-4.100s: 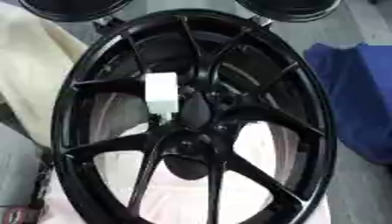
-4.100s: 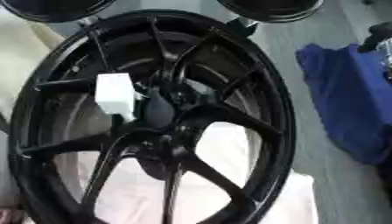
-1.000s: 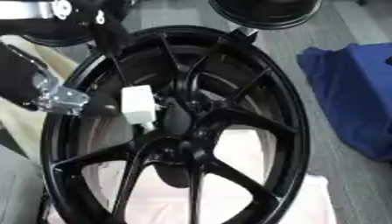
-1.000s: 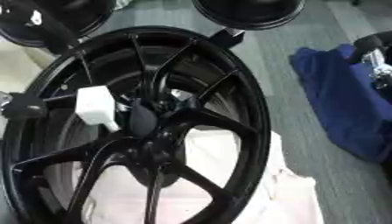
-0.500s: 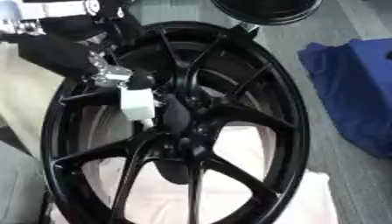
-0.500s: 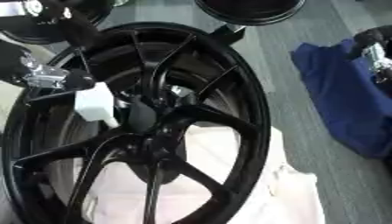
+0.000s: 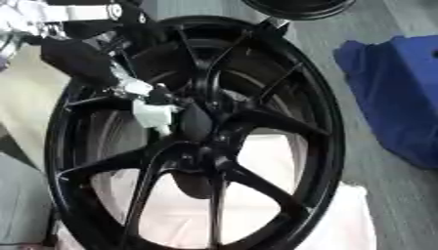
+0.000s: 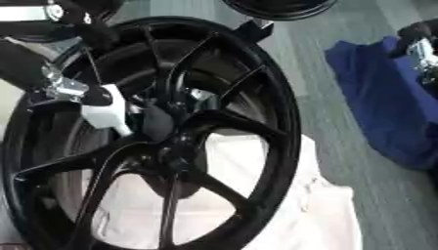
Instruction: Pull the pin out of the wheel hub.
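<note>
A big black spoked wheel hub [image 7: 256,122] fills the view, lying on a white cloth [image 7: 256,205]. A white pin [image 7: 154,114] sticks out just left of the hub's centre. My left hand [image 7: 85,61] reaches in from the upper left. Its fingers [image 7: 137,90] are nearly open at the upper end of the pin. My right hand [image 8: 421,51] shows only at the right edge of the right eye view, over the blue cloth and away from the wheel.
A blue cloth [image 7: 398,93] lies on the grey floor to the right of the wheel. Another black wheel [image 7: 299,7] stands at the top edge. A cream cloth [image 7: 26,107] lies to the left.
My left hand came in from the upper left and moved down across the spokes onto the white pin. The camera also shifted, and the pin stays in the hub.
</note>
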Controlling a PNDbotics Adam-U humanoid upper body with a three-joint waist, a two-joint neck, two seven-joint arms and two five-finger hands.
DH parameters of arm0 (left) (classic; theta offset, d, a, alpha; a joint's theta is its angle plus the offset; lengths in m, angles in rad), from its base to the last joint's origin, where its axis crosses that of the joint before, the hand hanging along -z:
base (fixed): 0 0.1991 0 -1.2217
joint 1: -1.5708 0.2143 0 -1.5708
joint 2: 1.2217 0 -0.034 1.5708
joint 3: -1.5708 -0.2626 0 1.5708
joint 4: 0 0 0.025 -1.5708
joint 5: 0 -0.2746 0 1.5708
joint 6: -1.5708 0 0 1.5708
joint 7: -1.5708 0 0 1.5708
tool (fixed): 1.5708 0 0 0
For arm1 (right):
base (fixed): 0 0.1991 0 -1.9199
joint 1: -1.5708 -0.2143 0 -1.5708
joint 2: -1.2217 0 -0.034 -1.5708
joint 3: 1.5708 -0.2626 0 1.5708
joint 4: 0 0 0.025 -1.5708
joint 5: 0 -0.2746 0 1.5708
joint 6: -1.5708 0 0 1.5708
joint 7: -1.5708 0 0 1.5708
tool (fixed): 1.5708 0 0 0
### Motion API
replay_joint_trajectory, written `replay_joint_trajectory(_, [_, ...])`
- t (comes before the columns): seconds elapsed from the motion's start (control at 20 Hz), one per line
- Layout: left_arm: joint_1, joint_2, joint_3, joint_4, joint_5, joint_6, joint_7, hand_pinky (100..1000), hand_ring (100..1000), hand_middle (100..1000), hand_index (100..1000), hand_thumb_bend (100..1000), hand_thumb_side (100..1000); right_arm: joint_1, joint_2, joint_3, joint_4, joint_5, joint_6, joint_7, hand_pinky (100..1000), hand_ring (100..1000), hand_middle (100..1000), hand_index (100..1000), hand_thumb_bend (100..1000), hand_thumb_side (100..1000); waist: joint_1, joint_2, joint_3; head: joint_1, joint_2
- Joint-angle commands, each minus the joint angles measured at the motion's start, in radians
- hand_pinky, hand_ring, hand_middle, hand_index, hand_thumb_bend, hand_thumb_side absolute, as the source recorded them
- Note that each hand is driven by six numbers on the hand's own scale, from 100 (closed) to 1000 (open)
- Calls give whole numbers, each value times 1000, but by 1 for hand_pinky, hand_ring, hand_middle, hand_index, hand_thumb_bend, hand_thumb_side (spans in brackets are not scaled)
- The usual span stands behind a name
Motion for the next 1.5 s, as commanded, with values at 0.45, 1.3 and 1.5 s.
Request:
replay_joint_trajectory(0.45, [-11,-11,-13,41,-73,27,-144,951,843,741,849,710,466,-14,-25,-7,-18,-8,8,-8,775,575,509,610,100,490,-8,-13,-3,16,18])
replay_joint_trajectory(1.3, [-4,0,-28,-2,-161,7,-117,929,795,721,839,682,438,-7,-16,-10,-18,-13,14,-26,774,570,504,605,100,496,-7,-14,-2,-47,-55])
replay_joint_trajectory(1.5, [-12,8,-35,-24,-203,6,-120,904,714,572,812,666,409,-5,-15,-11,-18,-11,19,-34,773,569,503,604,100,497,-6,-14,0,-47,-56])
